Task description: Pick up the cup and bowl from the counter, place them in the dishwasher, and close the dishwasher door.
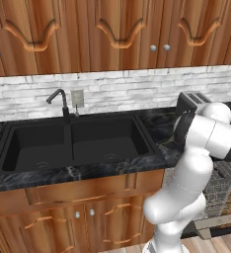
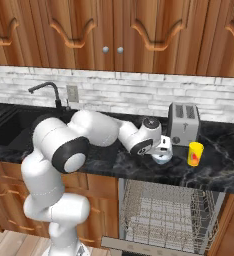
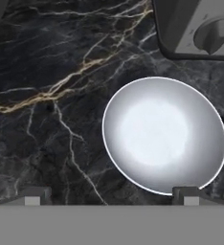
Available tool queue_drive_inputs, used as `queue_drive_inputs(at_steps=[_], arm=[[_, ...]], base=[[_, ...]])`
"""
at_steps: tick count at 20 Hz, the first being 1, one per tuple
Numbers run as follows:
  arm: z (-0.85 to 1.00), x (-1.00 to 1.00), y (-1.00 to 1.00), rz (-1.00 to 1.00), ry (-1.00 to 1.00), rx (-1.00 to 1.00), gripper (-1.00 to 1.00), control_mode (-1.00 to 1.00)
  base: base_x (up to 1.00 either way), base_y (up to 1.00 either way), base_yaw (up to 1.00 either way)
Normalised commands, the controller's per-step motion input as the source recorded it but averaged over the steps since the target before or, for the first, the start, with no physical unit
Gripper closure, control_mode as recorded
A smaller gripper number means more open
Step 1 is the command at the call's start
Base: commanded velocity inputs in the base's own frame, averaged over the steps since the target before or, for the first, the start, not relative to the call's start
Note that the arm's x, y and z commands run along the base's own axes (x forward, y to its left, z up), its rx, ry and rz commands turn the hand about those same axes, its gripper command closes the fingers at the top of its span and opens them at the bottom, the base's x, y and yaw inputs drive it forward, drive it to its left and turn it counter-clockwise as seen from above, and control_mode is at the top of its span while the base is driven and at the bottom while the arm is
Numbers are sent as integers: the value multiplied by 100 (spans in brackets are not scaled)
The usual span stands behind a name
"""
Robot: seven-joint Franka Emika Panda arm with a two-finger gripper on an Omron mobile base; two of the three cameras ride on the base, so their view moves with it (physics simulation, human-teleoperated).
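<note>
Black-veined counter (image 3: 47,95), pale shallow bowl (image 3: 164,136)

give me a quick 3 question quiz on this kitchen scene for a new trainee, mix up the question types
1. True or false: the bowl already sits in the dishwasher.
2. Multiple choice: what stands directly beside the cup on the counter? A) the faucet B) the toaster C) a kettle
3. Short answer: how do the jaws of the gripper stand, and what lies below them?

Key:
1. False. It rests on the counter, in front of the toaster; the dishwasher stands open below.
2. B.
3. Open, holding nothing, above the bowl, with one fingertip over its rim.
</note>
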Motion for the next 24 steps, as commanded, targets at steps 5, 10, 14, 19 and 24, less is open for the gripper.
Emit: queue_drive_inputs(at_steps=[5, 10, 14, 19, 24], arm=[[-21, 34, -14, 0, 0, 0, -100, -100], [-26, 34, -11, 0, 0, 0, -100, -100], [-26, 37, -10, 0, 0, 0, 100, -100], [-12, 23, -11, 0, 0, 0, 100, -100], [0, 0, -11, 0, -3, -2, 100, -100]], base=[[0, 0, 0], [0, 0, 0], [0, 0, 0], [0, 0, 0], [0, 0, 0]])
